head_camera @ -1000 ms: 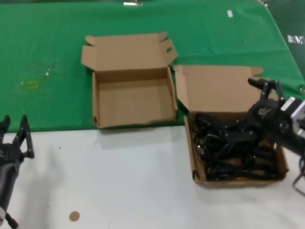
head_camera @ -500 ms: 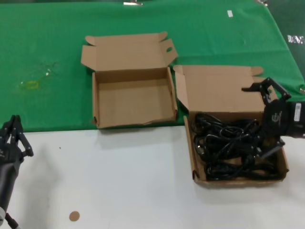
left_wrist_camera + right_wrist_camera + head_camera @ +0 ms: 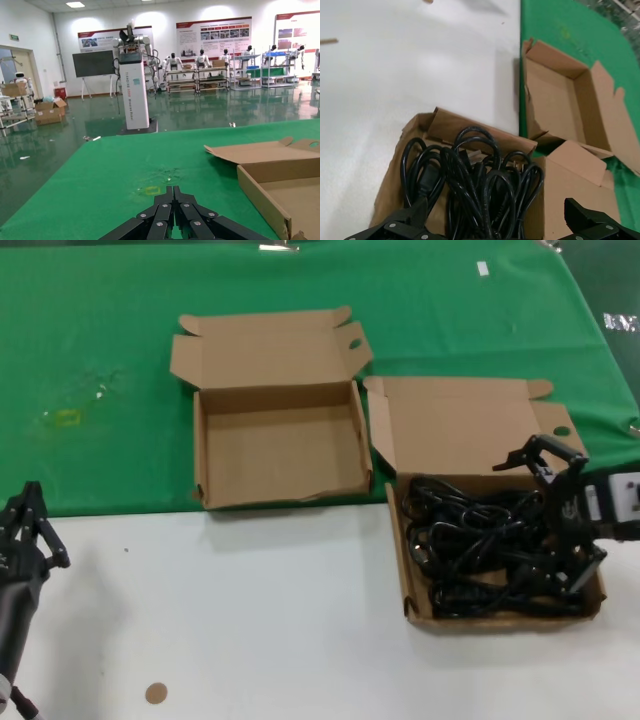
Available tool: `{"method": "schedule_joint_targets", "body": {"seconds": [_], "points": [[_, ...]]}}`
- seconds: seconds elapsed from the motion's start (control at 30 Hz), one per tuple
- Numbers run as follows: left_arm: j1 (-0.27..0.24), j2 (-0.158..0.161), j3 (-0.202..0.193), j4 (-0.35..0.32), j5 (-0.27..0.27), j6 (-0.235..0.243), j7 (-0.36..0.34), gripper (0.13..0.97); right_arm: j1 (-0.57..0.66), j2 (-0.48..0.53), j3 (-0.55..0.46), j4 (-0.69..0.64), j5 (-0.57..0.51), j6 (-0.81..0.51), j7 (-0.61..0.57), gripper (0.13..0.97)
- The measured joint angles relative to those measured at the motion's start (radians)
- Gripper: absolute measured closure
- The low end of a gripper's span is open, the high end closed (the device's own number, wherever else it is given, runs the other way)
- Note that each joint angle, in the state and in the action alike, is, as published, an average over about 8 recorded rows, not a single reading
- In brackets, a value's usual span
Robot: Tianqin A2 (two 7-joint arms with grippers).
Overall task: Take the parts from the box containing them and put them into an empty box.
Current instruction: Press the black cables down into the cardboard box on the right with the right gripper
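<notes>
The parts [image 3: 490, 550], black power cords with moulded plugs, lie heaped in loose, overlapping coils inside the box containing them [image 3: 418, 605], which sits on the white part of the bench [image 3: 270, 620] at our right. We judge them light, limp and a little springy: a cord lifted by one loop will sag and may drag its neighbours up with it, since the coils look interlaced. We would take hold where several strands of one coil bunch together, or just behind a plug, and not on a single stray loop.

Our right gripper [image 3: 560, 515] hovers over the far right side of that box, above the cords, its jaws spread wide and holding nothing; the right wrist view shows both tips apart with the tangle between them.

Beside this box, farther back on the green cloth [image 3: 100, 330], an empty box [image 3: 200, 455] waits with its lid folded open.

Our left gripper [image 3: 25, 530] is parked low at the bench's left edge, jaws closed together, empty.
</notes>
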Motion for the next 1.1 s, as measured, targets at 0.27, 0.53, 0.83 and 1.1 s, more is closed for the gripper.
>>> {"method": "schedule_joint_targets", "body": {"seconds": [0.27,0.53,0.83,1.1], "points": [[0.000,0.000,0.000,0.000,0.000,0.000,0.000,0.945,0.080,-0.067,-0.055,-0.077,-0.091,-0.019,-0.030,0.139],[0.000,0.000,0.000,0.000,0.000,0.000,0.000,0.945,0.126,-0.119,-0.082,-0.166,-0.141,-0.014,-0.070,0.198],[0.000,0.000,0.000,0.000,0.000,0.000,0.000,0.945,0.154,-0.151,-0.090,-0.232,-0.163,-0.002,-0.105,0.292],[0.000,0.000,0.000,0.000,0.000,0.000,0.000,0.945,0.156,-0.155,-0.086,-0.242,-0.165,-0.002,-0.108,0.448]]}}
